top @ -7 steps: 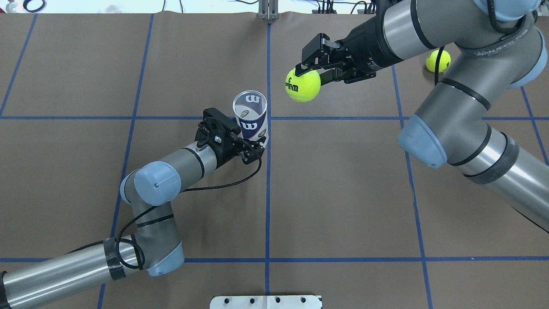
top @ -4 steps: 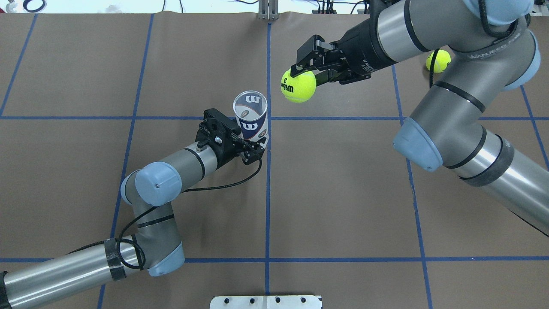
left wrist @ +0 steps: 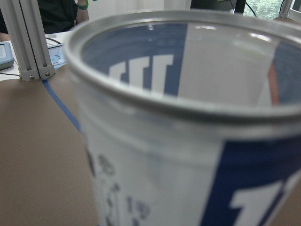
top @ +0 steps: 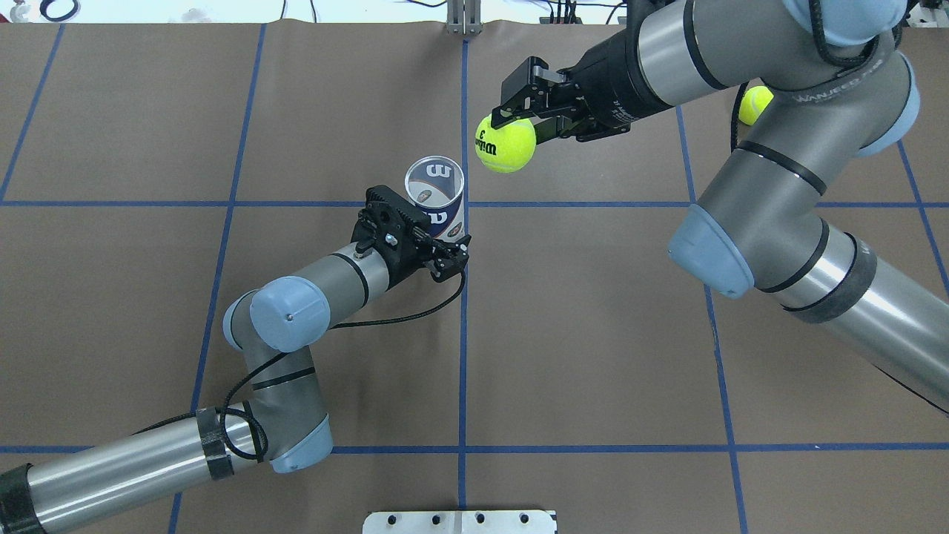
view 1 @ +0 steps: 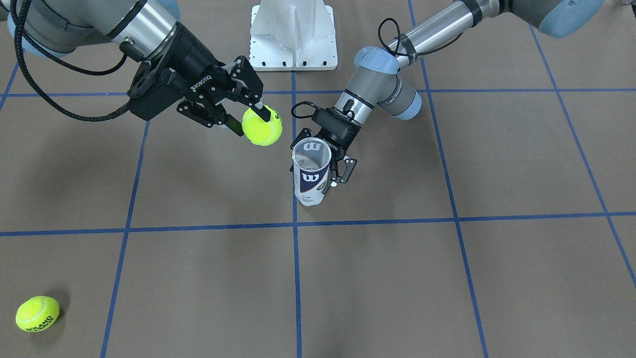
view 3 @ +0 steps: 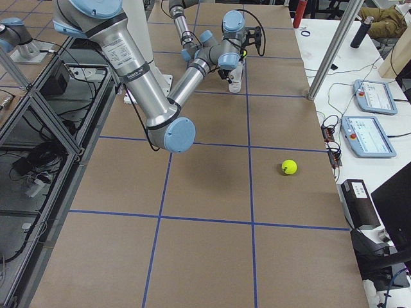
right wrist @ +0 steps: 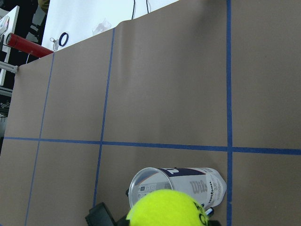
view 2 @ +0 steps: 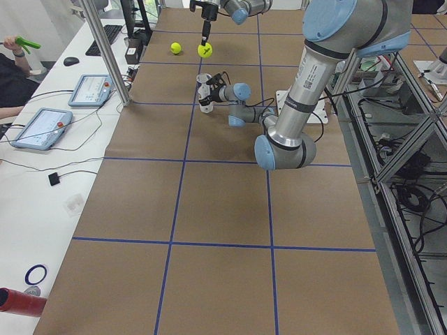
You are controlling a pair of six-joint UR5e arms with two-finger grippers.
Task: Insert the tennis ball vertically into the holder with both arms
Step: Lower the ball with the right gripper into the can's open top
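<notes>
The tabletop [top: 593, 334] is brown, crossed by a blue tape grid. The tennis-ball tube [view 1: 310, 181] is clear, with a silver rim and a navy-and-white label bearing a white W. The held tennis ball [top: 506, 144] is yellow-green with black print, as is the loose tennis ball [view 1: 37, 313]. The left arm [top: 326, 278] and right arm [top: 778, 200] are grey and silver with light-blue joint caps. The left gripper [top: 447, 239] and right gripper [top: 515, 127] are black.

Clear holder [view 1: 310, 175] standing upright, open-mouthed, navy-and-white label — yellow tennis ball [top: 506, 144] aloft, near its rim, not yet inside
</notes>
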